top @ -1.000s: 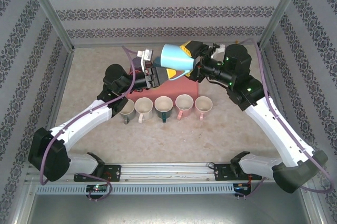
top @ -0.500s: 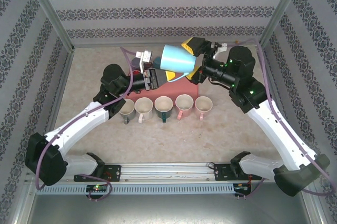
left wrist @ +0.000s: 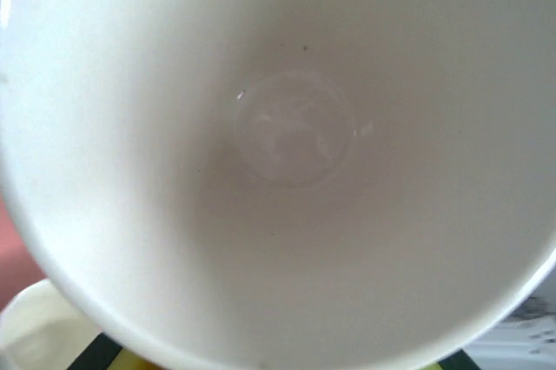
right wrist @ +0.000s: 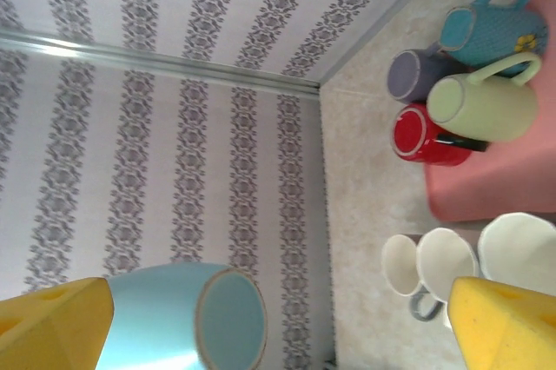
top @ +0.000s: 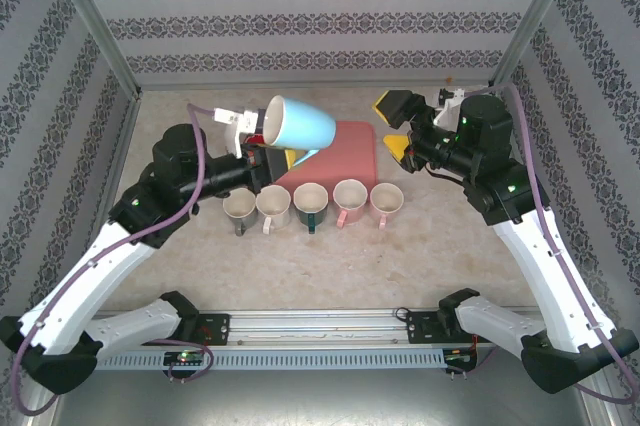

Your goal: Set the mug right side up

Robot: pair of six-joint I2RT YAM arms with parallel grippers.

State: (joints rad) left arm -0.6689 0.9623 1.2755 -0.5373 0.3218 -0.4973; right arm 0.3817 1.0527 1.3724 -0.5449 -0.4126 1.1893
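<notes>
The light-blue mug (top: pixel 300 126) hangs in the air over the left end of the pink mat (top: pixel 350 151). It lies on its side, mouth toward the left arm and base toward the right. My left gripper (top: pixel 283 153) is shut on its rim. The left wrist view looks straight into the mug's white inside (left wrist: pixel 295 127). My right gripper (top: pixel 394 126) stands open a little to the right of the mug, apart from it. Between its yellow fingertips (right wrist: pixel 52 322) the right wrist view shows the mug's flat base (right wrist: pixel 230 322).
Several upright mugs (top: pixel 310 202) stand in a row in front of the mat. On and beside the mat's far side lie a red mug (right wrist: pixel 426 135), a grey one (right wrist: pixel 413 75), a pale-green one (right wrist: pixel 482 105) and a teal one (right wrist: pixel 486 18). Patterned walls close three sides.
My right gripper opened, let go of the mug and drew back to the right. The left arm carried the mug to the left, alone.
</notes>
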